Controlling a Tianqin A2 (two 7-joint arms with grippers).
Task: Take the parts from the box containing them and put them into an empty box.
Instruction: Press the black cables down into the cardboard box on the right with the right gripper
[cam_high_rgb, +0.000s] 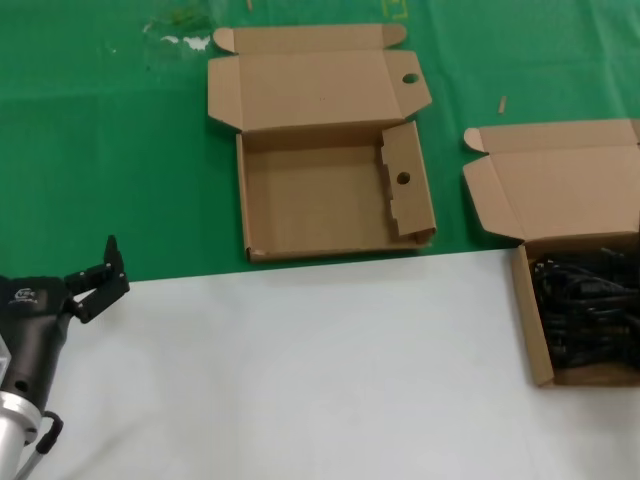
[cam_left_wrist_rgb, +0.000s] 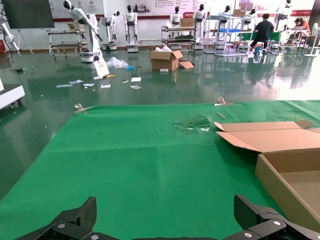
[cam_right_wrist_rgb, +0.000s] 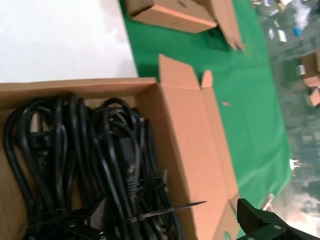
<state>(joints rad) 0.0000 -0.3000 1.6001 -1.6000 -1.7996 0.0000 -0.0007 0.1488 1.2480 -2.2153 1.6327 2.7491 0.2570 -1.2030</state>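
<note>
Hovering over the cords (cam_right_wrist_rgb: 90, 160) in their box (cam_right_wrist_rgb: 190, 150), right end effector (cam_right_wrist_rgb: 170, 222) spread; left end effector (cam_high_rgb: 100, 280) spread, parked near the empty box (cam_high_rgb: 330, 200) on green-and-white table (cam_high_rgb: 300, 380).

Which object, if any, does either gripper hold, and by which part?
Nothing is held. The left gripper is open over the table; the right gripper is open above the power cords.

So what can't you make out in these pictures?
- How many power cords: tangled in the right wrist view, and the cord box is cut by the head view's edge.
- Right gripper fingertips: cut off by the wrist view's edge.
- Empty box interior: cut off in the left wrist view.
</note>
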